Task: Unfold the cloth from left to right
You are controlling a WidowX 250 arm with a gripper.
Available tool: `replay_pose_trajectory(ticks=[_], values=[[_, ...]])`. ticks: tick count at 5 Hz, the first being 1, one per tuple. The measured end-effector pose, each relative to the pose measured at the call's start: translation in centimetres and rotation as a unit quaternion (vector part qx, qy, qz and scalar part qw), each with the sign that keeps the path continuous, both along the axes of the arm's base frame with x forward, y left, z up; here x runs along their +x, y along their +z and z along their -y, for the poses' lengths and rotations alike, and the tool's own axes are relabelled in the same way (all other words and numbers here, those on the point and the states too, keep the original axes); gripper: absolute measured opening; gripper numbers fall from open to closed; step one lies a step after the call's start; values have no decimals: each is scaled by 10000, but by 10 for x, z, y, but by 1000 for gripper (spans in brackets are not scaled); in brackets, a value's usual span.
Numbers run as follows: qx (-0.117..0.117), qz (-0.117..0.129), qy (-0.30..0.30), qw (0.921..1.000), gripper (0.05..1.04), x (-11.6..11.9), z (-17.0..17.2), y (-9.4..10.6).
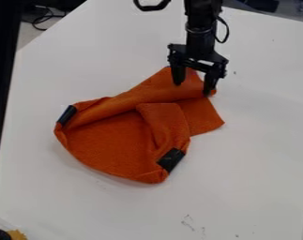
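The orange cloth (116,145) lies on the desk (253,178), directly under the gripper (193,88) and spreading from there to the left and towards the camera. The gripper stands open, its two fingers apart over the far right part of the cloth, with no fold clearly pinched between them. How firmly the fingertips press on the fabric, I cannot tell.

The step in hand looks to be picking up a layer so that it can be opened out to the right. A long fold (141,96) runs leftward from the gripper to one black patch (67,115); a doubled flap (166,117) lies on the near side of the gripper, with another black patch (171,160) beyond it.

To do it well, the gripper should sink just enough to catch the top layer, then close slowly and lift a little before any sideways pull. Too deep a bite would likely take both layers, and the whole cloth would slide instead of opening (soft fabric follows very readily). Once a single layer is held, a low, even sweep to the right of the gripper's present place should suit, with release only when the layer lies flat.
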State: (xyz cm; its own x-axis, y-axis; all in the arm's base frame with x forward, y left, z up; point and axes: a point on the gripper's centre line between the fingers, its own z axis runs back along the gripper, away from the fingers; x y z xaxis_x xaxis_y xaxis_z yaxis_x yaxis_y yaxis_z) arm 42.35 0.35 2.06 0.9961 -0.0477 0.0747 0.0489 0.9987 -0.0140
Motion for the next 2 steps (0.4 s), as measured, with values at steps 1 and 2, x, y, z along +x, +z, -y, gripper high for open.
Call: replay_pose_trajectory(ticks=[1, 2], values=[[-83, 69, -1, 9999, 1000, -5, 9, 1], [-177, 94, -4, 9998, 944, -7, 12, -3]])
